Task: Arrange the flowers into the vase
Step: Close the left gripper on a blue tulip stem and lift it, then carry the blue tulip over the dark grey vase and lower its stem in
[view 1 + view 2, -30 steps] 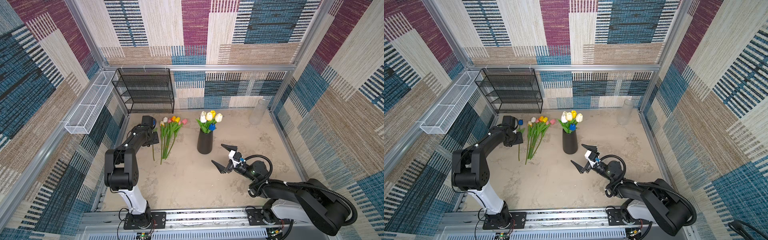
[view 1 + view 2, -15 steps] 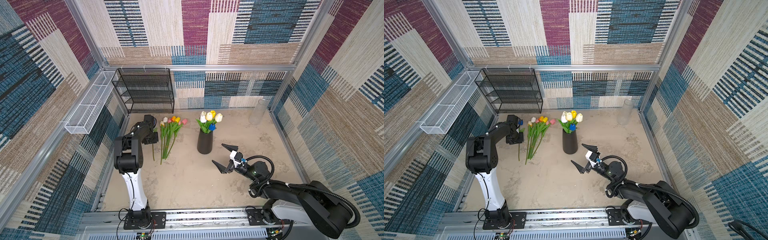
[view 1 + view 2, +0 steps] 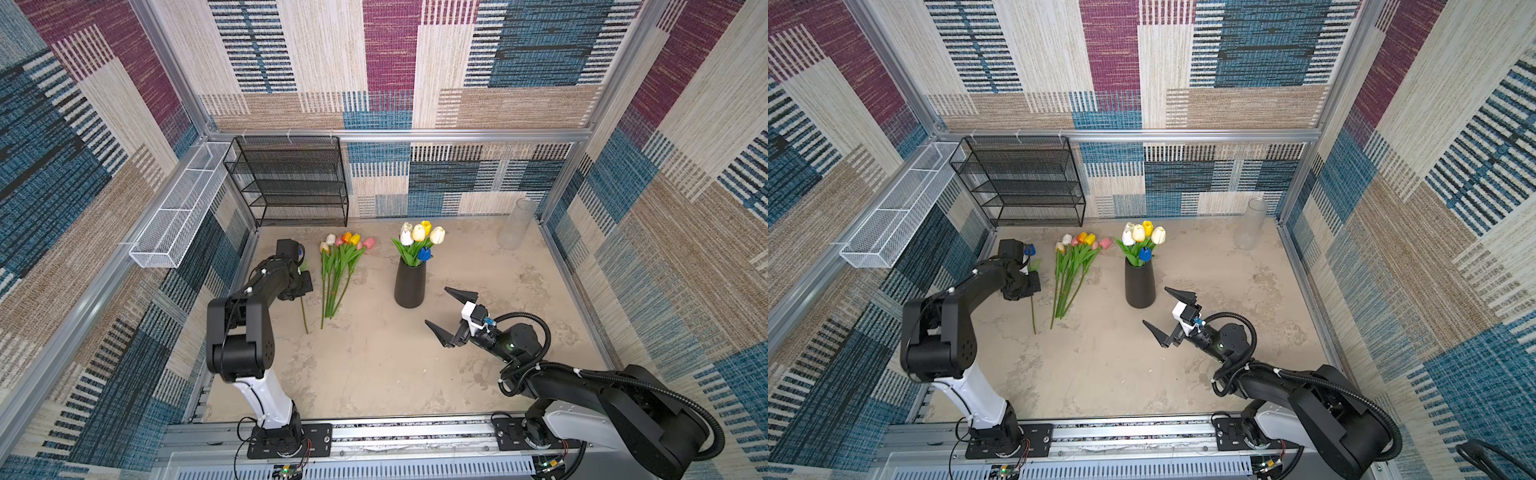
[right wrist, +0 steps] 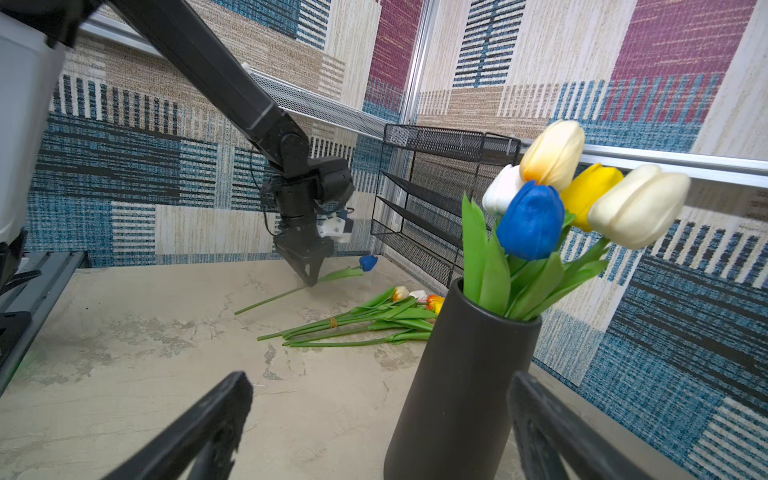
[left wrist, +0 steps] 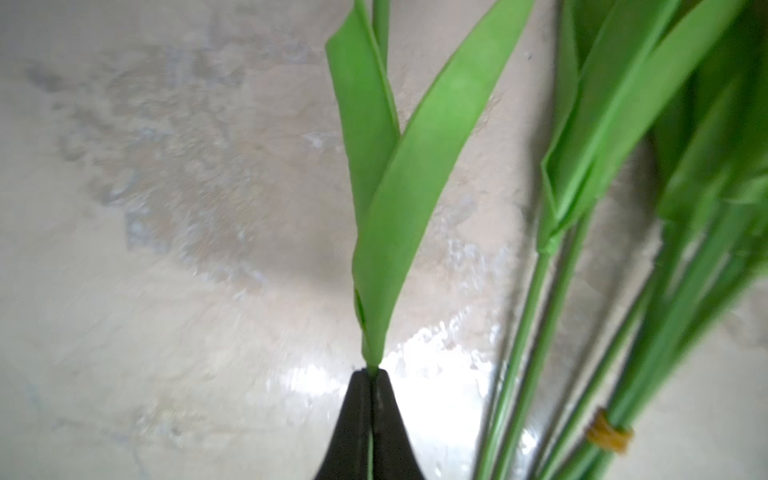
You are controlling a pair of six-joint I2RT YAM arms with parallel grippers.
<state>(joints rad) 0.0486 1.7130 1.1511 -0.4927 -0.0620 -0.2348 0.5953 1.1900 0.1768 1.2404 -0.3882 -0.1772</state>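
My left gripper (image 4: 311, 279) is pressed together on the stem of a blue tulip (image 4: 368, 262), pinching it just below where the leaves (image 5: 386, 187) split off. The tulip lies on the worktop (image 3: 374, 365) near its left edge, towards the back, with its head pointing at the back wall (whether the stem is lifted at the pinch I cannot tell). Just beside it, towards the middle, lies the bunch (image 3: 337, 270) of white, pink, orange and yellow tulips, tied with a band (image 5: 609, 432) low on the stems. The black vase (image 3: 409, 286) stands upright near the middle of the worktop, with six flowers (image 3: 417, 243) in it: four pale, one yellow, one blue. My right gripper (image 3: 436, 305) hovers empty just in front and to the right of the vase, jaws spread wide and pointing at it.
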